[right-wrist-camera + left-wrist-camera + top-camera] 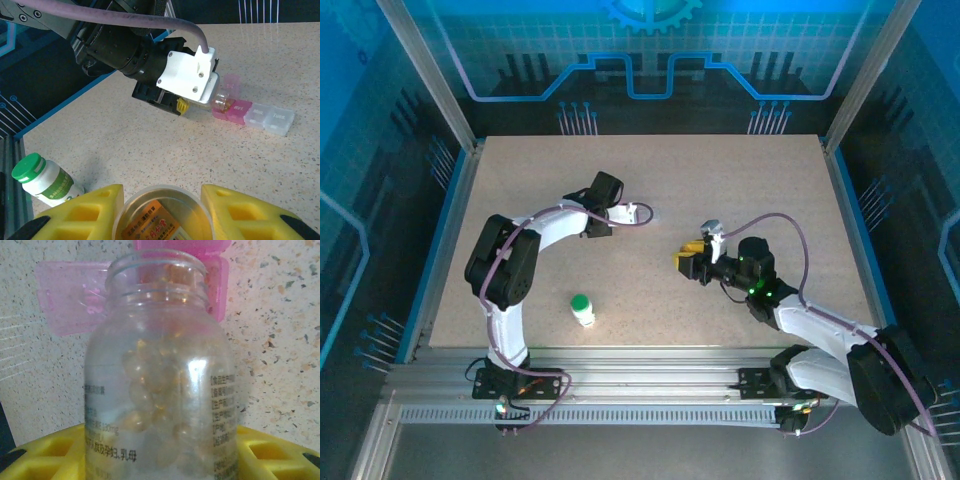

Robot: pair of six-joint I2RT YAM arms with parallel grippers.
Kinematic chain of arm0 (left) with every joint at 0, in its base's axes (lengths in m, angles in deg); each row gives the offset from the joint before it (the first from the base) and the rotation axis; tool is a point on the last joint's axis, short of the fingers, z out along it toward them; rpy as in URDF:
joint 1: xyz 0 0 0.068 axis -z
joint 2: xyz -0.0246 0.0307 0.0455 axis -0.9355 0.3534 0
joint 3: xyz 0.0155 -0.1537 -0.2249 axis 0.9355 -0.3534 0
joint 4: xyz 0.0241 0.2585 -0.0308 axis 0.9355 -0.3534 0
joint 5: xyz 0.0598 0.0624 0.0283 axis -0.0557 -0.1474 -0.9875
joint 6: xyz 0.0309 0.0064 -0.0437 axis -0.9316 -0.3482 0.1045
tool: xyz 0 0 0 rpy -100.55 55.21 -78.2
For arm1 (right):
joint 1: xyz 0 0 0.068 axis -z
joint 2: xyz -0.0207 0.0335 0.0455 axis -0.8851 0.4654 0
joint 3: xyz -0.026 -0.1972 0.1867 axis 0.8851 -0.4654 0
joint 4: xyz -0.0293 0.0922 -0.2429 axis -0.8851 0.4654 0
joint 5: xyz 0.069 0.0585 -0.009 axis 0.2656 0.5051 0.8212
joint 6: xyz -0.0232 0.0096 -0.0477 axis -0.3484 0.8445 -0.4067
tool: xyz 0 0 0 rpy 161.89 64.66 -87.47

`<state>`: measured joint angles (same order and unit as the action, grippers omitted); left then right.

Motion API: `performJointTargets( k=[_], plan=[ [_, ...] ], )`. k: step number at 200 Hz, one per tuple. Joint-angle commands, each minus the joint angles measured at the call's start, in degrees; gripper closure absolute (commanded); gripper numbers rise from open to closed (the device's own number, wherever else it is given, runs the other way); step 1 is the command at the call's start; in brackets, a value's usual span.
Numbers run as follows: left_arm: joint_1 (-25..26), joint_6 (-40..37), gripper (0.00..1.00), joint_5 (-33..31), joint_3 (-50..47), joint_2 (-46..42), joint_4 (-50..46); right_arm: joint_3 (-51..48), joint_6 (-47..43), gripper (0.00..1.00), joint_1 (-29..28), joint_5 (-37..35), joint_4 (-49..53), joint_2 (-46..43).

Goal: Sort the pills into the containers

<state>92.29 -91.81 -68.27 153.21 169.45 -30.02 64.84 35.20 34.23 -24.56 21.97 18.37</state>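
Note:
My left gripper (160, 452) is shut on a clear bottle (160, 340) of pale round pills (145, 390), yellow fingers (45, 455) on either side. Its open mouth points at a pink pill-box compartment (75, 300) with its lid up. In the right wrist view the same bottle (220, 98) tilts over the pill box (235, 111), held by the left gripper (212, 97). My right gripper (162, 212) is shut on a round translucent bottle with an orange label (160, 220), seen end-on. A white bottle with a green cap (582, 310) sits near the front edge.
The pill box continues right with clear lidded compartments (272, 119). The left arm (535, 235) arcs over the left half of the speckled table (750, 170); the right gripper (692, 258) hovers mid-table. Blue rails and metal posts frame the table.

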Motion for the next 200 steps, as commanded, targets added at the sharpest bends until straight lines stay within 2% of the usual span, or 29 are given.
performJointTargets(
  k=[1,200],
  plan=[
    [-0.5,2.2,1.00,1.2,-1.7,-2.2,1.2,1.8,-0.7,1.00,-0.9,0.6,-1.5,0.4],
    [-1.6,4.3,1.00,1.3,-6.5,-5.8,5.2,2.5,-1.0,1.00,-1.4,1.4,-1.4,2.4]
  ],
)
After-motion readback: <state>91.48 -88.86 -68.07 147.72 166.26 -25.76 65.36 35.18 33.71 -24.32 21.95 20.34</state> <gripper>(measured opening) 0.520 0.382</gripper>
